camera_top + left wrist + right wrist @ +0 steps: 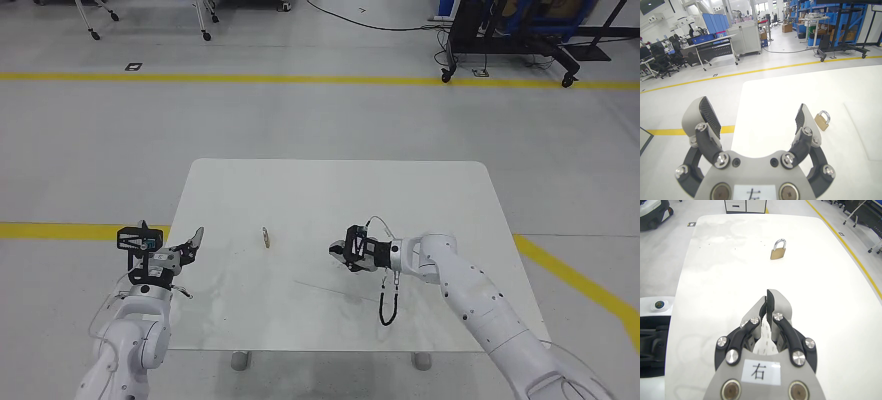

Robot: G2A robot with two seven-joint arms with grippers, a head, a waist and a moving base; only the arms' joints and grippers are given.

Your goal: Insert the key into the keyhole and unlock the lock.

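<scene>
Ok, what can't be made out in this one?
1. Key: whether the shut right pincer holds it. In the right wrist view its pads press together and hide anything between them.
2. Keyhole: in the top view the padlock is too small, and in the wrist views the faces shown are plain.

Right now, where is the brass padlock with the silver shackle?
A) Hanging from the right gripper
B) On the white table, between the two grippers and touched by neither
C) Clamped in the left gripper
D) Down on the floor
B: the brass padlock with the silver shackle rests on the white table, well apart from both the open left gripper and the shut right gripper.
</scene>
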